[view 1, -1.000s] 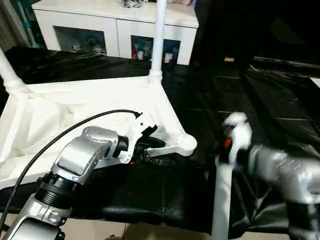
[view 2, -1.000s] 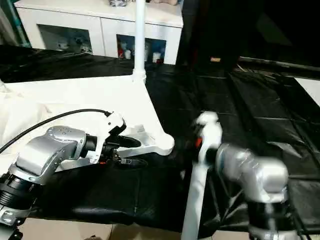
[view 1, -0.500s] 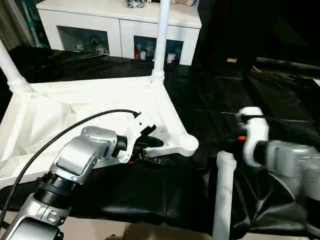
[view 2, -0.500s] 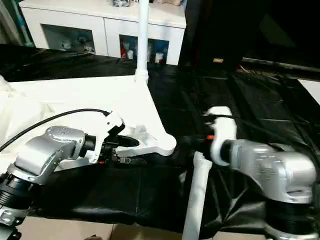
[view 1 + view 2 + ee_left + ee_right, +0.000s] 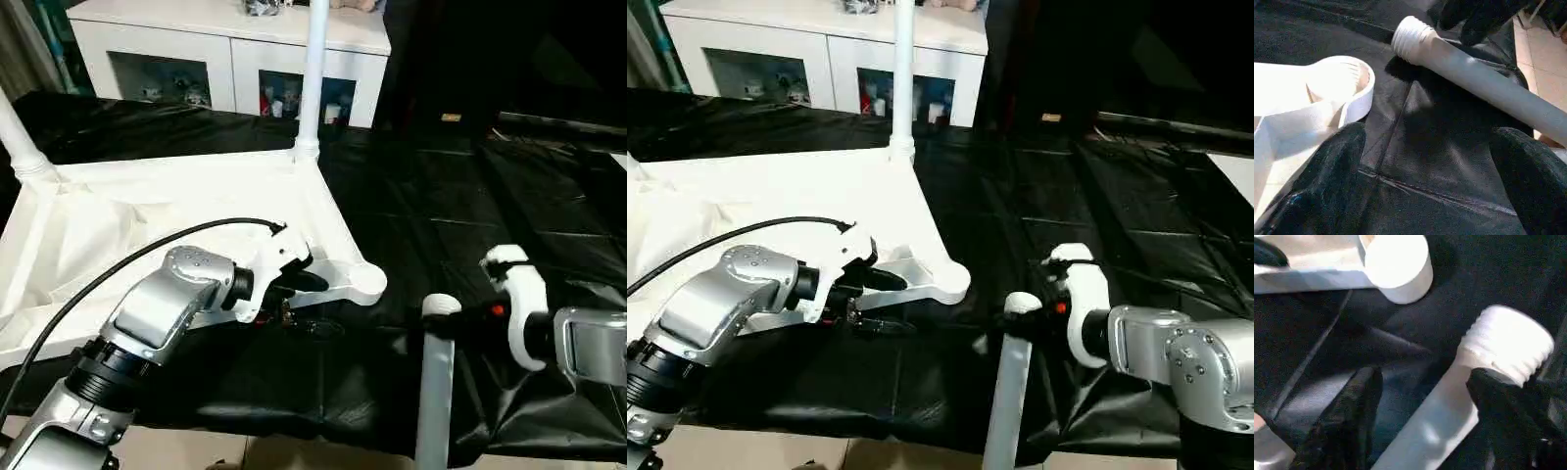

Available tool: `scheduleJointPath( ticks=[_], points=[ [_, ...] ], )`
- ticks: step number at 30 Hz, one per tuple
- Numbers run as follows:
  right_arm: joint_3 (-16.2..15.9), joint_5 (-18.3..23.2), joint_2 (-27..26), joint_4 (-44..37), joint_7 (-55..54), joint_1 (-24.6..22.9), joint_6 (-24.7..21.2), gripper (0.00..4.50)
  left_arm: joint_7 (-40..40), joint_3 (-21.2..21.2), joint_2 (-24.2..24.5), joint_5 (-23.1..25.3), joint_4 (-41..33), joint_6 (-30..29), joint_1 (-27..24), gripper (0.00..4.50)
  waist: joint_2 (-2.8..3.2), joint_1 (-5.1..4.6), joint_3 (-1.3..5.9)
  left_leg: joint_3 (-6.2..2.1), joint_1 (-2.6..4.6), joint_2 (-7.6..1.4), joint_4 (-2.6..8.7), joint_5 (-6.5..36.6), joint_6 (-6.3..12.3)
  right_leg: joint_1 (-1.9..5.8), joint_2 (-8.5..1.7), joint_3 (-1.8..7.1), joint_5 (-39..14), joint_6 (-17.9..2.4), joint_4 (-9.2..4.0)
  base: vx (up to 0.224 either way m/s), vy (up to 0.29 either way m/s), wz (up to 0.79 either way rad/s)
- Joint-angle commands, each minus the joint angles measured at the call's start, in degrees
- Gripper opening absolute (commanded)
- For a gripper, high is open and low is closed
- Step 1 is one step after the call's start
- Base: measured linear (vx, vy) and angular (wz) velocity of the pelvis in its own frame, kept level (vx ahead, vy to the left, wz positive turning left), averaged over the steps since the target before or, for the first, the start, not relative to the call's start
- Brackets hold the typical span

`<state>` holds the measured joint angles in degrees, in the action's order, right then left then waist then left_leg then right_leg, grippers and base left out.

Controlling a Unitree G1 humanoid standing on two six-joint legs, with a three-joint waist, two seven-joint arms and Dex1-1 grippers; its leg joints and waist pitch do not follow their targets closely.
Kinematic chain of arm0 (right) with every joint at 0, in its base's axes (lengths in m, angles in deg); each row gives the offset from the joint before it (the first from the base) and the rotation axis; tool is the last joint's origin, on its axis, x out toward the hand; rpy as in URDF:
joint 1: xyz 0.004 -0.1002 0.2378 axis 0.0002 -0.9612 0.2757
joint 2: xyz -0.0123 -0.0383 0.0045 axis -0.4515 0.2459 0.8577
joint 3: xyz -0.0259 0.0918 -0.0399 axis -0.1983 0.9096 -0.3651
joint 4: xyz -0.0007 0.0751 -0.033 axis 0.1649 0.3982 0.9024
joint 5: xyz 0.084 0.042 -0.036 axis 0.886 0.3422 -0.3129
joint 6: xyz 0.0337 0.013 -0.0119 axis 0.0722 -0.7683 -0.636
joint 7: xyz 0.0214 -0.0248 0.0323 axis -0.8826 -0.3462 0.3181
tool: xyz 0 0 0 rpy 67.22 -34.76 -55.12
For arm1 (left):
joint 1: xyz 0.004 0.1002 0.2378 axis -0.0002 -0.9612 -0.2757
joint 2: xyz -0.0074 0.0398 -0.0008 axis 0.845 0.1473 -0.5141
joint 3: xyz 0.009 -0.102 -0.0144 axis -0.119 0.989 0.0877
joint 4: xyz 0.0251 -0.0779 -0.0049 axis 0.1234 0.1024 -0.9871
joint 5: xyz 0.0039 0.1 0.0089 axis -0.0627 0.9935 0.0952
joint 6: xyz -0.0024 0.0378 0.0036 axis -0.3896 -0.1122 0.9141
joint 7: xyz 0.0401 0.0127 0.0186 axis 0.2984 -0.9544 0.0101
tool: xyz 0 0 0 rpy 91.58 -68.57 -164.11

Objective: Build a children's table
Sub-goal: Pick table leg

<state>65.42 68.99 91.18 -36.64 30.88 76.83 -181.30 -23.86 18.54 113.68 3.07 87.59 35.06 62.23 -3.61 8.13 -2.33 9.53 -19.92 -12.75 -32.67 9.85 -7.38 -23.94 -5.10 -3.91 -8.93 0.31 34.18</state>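
Children's table on black-covered work table, white cabinet behind.

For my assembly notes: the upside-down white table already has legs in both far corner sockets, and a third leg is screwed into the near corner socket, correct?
Not quite. The children's table has its two far legs in, but the near corner socket is empty, as the left wrist view shows. The third leg lies loose beside it on the black cover.

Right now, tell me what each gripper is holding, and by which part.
Nothing is held. The left gripper stands open at the tabletop's empty corner socket. The right gripper is open around the loose leg just below its threaded end, without clamping it.
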Motion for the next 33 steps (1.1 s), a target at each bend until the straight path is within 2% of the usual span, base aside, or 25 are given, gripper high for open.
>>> scheduleJointPath(
  ticks=[1,3,7,10,11,12,20,23,24,25,27,33],
  points=[
    [-0.46,0.08,0.76,0.12,-0.98,-0.22,-0.77,3.38,0.45,-0.67,0.37,0.07,-1.43,0.28,0.3,4.5,0.01,-0.03,3.3,0.63,-0.18,0.36,3.65,11.5,-2.31,3.15,-1.87,1.85,-19.11,-3.27,-4.05,0.0,0.0,0.0],
    [-1.34,-0.46,0.37,0.91,-1.5,-0.57,-0.78,3.67,0.43,-0.79,0.62,-0.16,-1.5,0.57,0.21,4.5,0.09,0.01,3.38,0.67,-0.24,0.41,3.57,10.63,-2.29,3.19,-1.9,1.88,-17.86,-3.7,-3.84,0.0,0.0,0.0],
    [-2.4,-1.69,-0.76,1.71,-2.32,-1.21,-0.78,3.67,0.48,-0.77,0.84,-0.17,-1.58,0.77,0.01,4.5,-0.24,-0.05,3.34,0.74,-0.33,0.42,3.55,10.47,-2.26,3.23,-1.93,1.9,-17.96,-3.76,-3.82,0.0,0.0,0.0],
    [-4.02,-3.34,-2.28,2.96,-3.15,-1.64,-0.77,3.67,0.45,-0.76,0.95,-0.2,-1.74,0.84,-0.26,4.5,0.08,-0.12,3.33,0.68,-0.24,0.44,3.6,11.0,-2.57,3.11,-1.98,1.87,-19.18,-3.38,-3.93,0.0,0.0,0.0],
    [-4.02,-3.34,-2.28,2.96,-3.15,-1.64,-0.77,3.67,0.45,-0.76,0.95,-0.2,-1.74,0.84,-0.26,4.5,0.01,-0.25,3.31,0.68,-0.35,0.49,3.61,11.23,-2.58,3.11,-1.97,1.84,-19.41,-3.38,-3.99,0.0,0.0,0.0],
    [-4.96,-4.39,-3.98,4.59,-4.04,-1.7,-0.18,3.67,0.39,-0.86,0.94,-0.24,-1.8,0.88,-0.34,4.5,0.24,-0.11,3.4,0.64,-0.19,0.46,3.59,11.51,-2.7,3.15,-2.01,1.82,-19.53,-3.29,-4.0,0.0,0.0,0.0],
    [-7.48,-6.29,-5.91,9.21,-4.53,-2.49,2.8,3.67,0.48,-1.12,0.75,-0.48,-2.05,1.05,-0.11,4.5,0.21,-0.19,3.34,0.59,-0.1,0.43,3.73,12.96,-3.05,3.12,-1.97,1.82,-19.32,-3.34,-4.03,0.0,0.0,0.0],
    [-7.37,-6.84,-5.72,10.13,-4.18,-2.25,3.29,3.32,0.51,-1.07,0.91,-0.52,-2.21,1.02,-0.16,4.5,0.18,-0.21,3.28,0.55,-0.02,0.46,3.75,13.91,-2.97,3.02,-1.97,1.74,-21.23,-2.73,-4.27,0.0,0.0,0.0],
    [-7.48,-7.07,-5.61,10.41,-4.09,-2.25,3.59,3.29,0.49,-1.05,0.97,-0.52,-2.28,1.04,-0.22,4.5,-0.01,-0.23,3.28,0.58,-0.07,0.49,3.72,14.01,-2.93,3.03,-1.97,1.73,-21.64,-2.54,-4.36,0.0,0.0,0.0],
    [-7.58,-7.14,-5.55,10.53,-4.08,-2.29,3.75,3.05,0.46,-1.03,1.0,-0.52,-2.33,1.04,-0.26,4.5,0.06,-0.18,3.28,0.55,-0.06,0.48,3.75,14.03,-2.92,2.99,-1.99,1.71,-22.06,-2.35,-4.37,0.0,0.0,0.0],
    [-7.85,-7.28,-5.33,10.66,-3.9,-2.36,4.08,2.94,0.39,-0.95,1.11,-0.55,-2.38,1.04,-0.3,4.5,-0.05,-0.21,3.28,0.53,-0.07,0.48,3.73,14.19,-2.86,2.98,-1.96,1.68,-22.51,-2.07,-4.41,0.0,0.0,0.0],
    [-8.83,-7.86,-3.69,11.1,-3.09,-2.94,5.82,2.38,0.68,-1.08,1.58,-0.95,-2.99,0.7,-0.57,4.5,0.11,-0.14,3.4,0.46,-0.13,0.41,3.7,13.63,-2.83,3.06,-1.95,1.69,-21.01,-2.28,-4.2,0.0,0.0,0.0]
  ],
)
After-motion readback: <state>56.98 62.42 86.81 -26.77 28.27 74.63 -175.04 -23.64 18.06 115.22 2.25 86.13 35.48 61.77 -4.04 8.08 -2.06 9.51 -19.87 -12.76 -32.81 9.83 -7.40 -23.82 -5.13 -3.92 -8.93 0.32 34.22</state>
